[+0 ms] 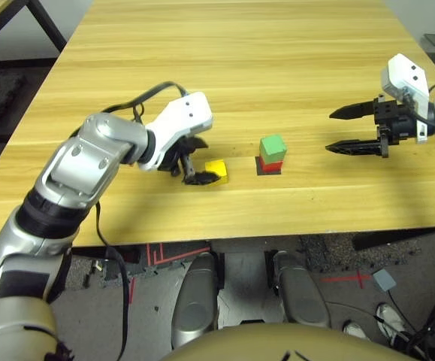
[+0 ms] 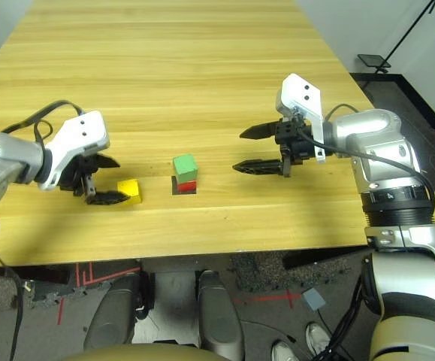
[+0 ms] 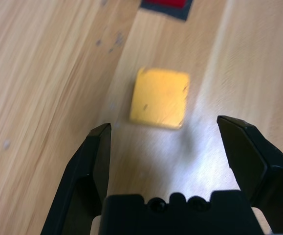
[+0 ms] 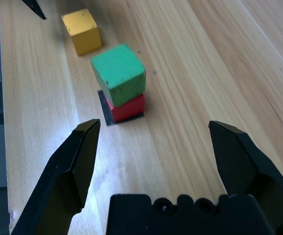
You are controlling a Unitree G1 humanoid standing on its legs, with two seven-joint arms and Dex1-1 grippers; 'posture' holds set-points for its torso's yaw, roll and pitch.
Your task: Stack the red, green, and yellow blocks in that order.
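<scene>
Reaching inward from the left, the left gripper point(image 1: 213, 161) angles down toward the yellow block point(image 1: 216, 171), its fingers wide apart and holding nothing. The block sits on the table point(image 1: 142, 218) near the fingertips, between that gripper and the stack. There, the green block point(image 1: 273, 147) rests on the red block point(image 1: 272, 165), over a black patch point(image 1: 270, 173). The right gripper point(image 1: 328, 132), wide open and empty, points inward, a stretch of wood separating it from the stack. The table's near edge runs below all three blocks.
</scene>
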